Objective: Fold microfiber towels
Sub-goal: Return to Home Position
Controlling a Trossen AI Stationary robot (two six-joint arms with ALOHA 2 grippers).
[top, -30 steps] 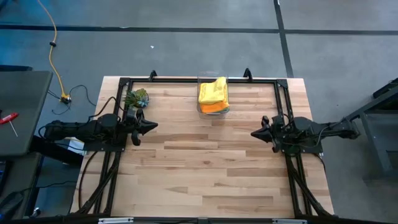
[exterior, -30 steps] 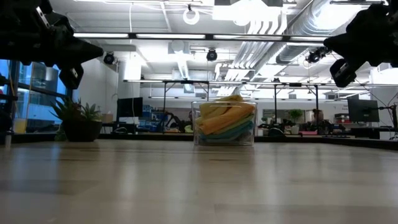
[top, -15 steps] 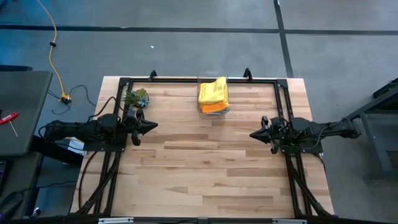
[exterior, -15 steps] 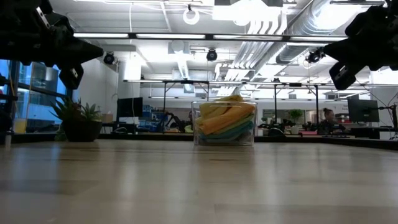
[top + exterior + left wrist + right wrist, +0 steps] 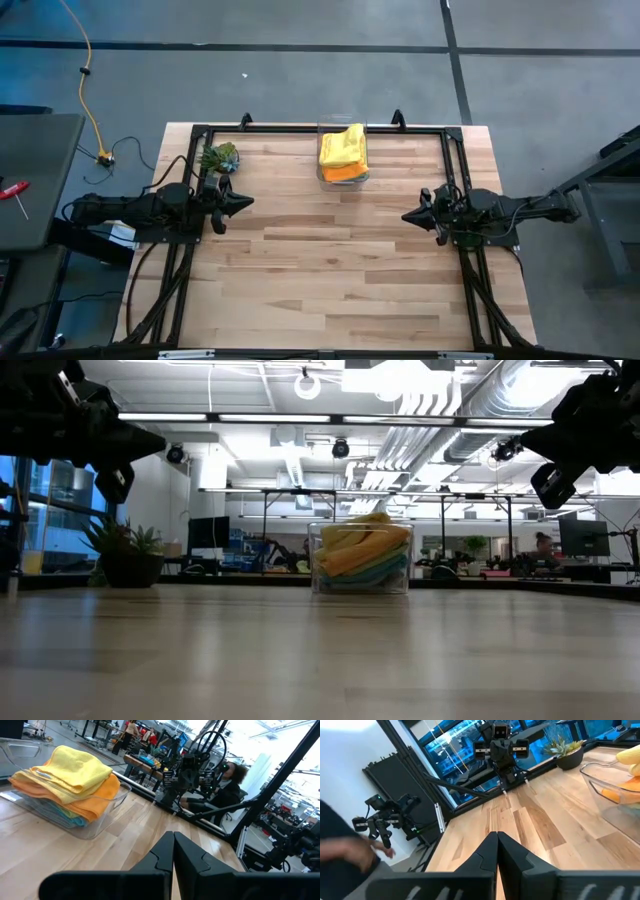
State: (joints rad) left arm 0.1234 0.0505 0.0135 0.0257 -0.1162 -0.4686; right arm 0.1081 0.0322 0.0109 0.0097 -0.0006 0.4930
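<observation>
A stack of microfiber towels [image 5: 343, 152] lies in a clear plastic box [image 5: 343, 176] at the table's far middle: yellow on top, orange under it, teal lower down; they also show in the left wrist view [image 5: 70, 777]. The grey and lime green towels are hidden. My left gripper [image 5: 247, 202] is shut and empty above the table's left side. My right gripper [image 5: 408, 215] is shut and empty above the right side. Both stand clear of the box.
A small potted green plant [image 5: 219, 157] stands at the far left near my left gripper. A black frame [image 5: 300, 128] runs along the table's far edge and sides. Bare wood [image 5: 330, 270] stretches between the arms and toward the near edge.
My right gripper has dropped slightly toward the table. The towels and my left gripper have kept still.
</observation>
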